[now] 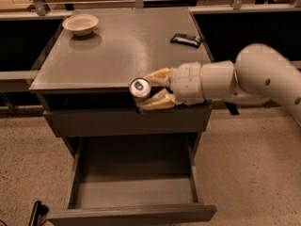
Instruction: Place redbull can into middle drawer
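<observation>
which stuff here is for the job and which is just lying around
For the job:
redbull can, held in the claw at the front edge of the cabinet top
middle drawer, open below

Just lying about:
bowl, back left
dark packet, back right
</observation>
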Available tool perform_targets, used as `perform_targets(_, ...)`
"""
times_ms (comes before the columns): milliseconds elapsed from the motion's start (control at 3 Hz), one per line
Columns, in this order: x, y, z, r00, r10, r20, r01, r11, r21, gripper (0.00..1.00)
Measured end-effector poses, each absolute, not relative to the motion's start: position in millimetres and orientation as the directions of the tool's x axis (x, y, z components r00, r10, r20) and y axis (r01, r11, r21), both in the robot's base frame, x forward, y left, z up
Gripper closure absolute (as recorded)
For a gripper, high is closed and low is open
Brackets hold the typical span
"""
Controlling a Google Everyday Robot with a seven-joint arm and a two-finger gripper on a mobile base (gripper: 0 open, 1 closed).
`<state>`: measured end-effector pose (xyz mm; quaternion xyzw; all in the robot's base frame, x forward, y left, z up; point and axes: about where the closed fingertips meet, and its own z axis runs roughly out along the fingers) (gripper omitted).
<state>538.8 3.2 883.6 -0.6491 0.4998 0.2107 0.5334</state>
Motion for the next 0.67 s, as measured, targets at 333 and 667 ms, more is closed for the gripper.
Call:
perform_targets(333,523.3,-2.1,793.2,0.247,-0.309,-0.919,-0.934,0.178,-0.311,1.00)
perform_targets(667,512.0,-12.8,736.3,0.149,-0.287,-0.946,-0.952,0.217,-0.215,1.00)
